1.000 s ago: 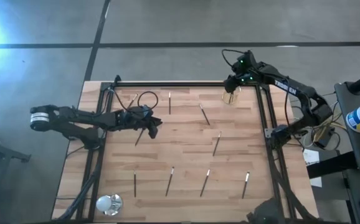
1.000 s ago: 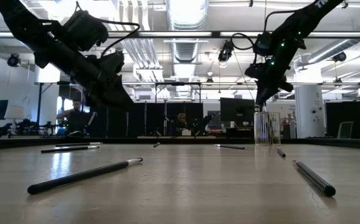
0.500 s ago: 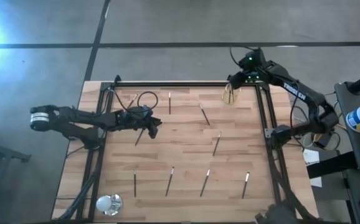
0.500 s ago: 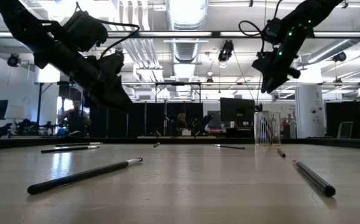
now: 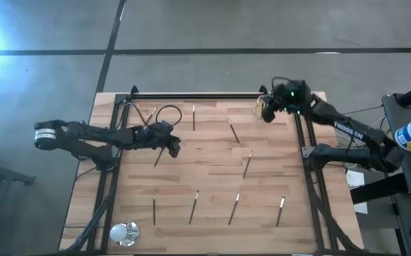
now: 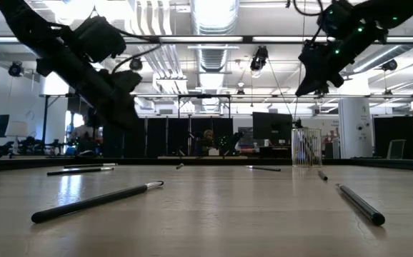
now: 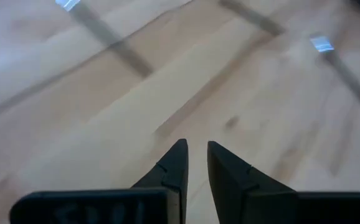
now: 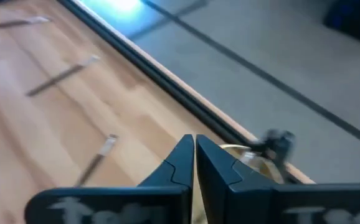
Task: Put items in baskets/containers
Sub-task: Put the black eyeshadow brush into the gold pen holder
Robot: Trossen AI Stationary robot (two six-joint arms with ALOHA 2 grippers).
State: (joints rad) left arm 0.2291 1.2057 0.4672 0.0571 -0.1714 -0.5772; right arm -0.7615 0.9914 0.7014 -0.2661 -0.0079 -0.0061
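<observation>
Several thin dark sticks with pale tips lie flat and scattered on the wooden table (image 5: 212,181); one (image 6: 96,201) lies near the low camera. The clear amber cup (image 6: 306,148) stands upright at the far right corner, its rim (image 8: 250,159) showing past my right fingers. My right gripper (image 5: 264,112) hangs shut and empty well above the cup (image 6: 301,91). My left gripper (image 5: 175,149) hovers over the table's left half, beside a stick (image 5: 159,153). Its fingers (image 7: 195,146) stand narrowly open with nothing between them.
A white shiny ball (image 5: 124,232) rests at the near left corner. A dark metal frame (image 5: 191,95) runs along the far edge and both sides. A looped cable (image 5: 167,112) hangs from my left arm. Four sticks lie in a row near the front edge (image 5: 193,207).
My right gripper has risen from just above the cup's mouth and drawn back toward the table's right edge, turning as it went. The cup has stayed where it was. My left gripper has tipped and rolled a little in place.
</observation>
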